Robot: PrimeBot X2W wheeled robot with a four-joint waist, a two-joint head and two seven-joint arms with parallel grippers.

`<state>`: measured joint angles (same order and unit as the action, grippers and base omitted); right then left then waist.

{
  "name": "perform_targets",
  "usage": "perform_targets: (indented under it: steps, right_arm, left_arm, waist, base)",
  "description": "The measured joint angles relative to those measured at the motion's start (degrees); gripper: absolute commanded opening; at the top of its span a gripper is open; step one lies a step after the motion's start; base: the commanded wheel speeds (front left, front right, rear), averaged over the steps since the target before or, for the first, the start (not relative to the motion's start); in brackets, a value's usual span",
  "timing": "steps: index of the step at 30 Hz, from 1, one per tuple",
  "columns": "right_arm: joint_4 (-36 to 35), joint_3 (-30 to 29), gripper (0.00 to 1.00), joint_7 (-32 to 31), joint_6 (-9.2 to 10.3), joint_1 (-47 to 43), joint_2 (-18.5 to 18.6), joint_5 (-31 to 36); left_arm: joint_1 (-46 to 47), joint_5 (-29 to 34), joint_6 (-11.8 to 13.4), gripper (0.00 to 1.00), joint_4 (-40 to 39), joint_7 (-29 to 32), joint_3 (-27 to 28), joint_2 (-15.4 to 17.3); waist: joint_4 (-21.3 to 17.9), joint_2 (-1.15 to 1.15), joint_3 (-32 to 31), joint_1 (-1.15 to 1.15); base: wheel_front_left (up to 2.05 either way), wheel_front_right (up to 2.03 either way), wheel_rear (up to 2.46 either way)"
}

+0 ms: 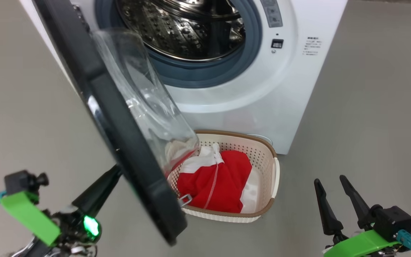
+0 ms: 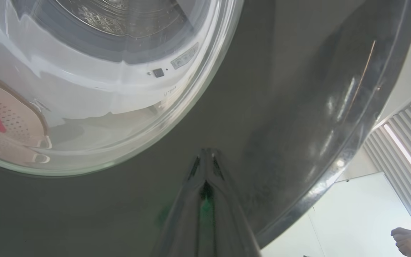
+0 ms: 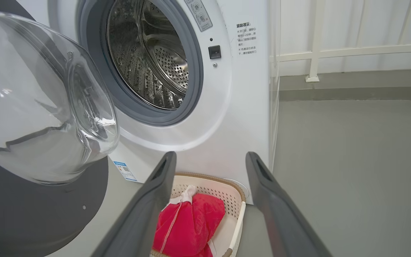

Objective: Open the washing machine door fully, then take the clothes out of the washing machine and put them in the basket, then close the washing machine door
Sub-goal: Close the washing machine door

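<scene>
Pointing at door (image 2: pixel 262 107) rim: left fingers (image 2: pixel 205 162) pinched together, empty; right fingers (image 1: pixel 326 208) spread, empty.

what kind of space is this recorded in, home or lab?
Probably a laundry corner in a test or utility space, not clearly a home: a front-loading washing machine on bare grey floor, a basket of red clothes before it, white railing beyond.

Head view down, right wrist low, both on door (image 1: pixel 130 157) and basket (image 1: pixel 264 164); left wrist close to door
</scene>
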<state>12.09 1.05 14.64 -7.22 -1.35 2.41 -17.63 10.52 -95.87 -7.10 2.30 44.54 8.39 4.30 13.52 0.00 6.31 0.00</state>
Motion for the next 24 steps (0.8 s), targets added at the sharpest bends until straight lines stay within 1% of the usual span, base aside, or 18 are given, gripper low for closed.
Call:
perform_targets:
  steps: [4, 7, 24]
  right_arm:
    - [-0.11, -0.04, 1.0, 0.0, 0.0, 0.55, 0.0, -0.01]
    - [-0.14, -0.08, 1.0, 0.0, 0.0, 0.69, 0.0, -0.37]
    - [-1.25, -0.58, 1.0, 0.0, 0.0, 5.06, 0.04, -1.02]
  left_arm:
    - [1.75, 2.05, 0.0, 0.0, 0.36, -0.27, -1.22, -0.63]
    - [3.98, 3.72, 0.0, 0.0, 0.94, -1.99, -3.16, -1.37]
    - [16.72, 8.71, 0.01, 0.0, 5.03, -14.13, -10.79, -1.98]
  waist:
    - [-0.76, 0.0, 0.58, 0.0]
    - [-1.87, 0.0, 1.47, 0.0]
    - [-7.74, 0.0, 6.26, 0.0]
  base:
    - [0.0, 0.0, 0.0]
    - [0.0, 0.0, 0.0]
    - [0.0, 0.0, 0.0]
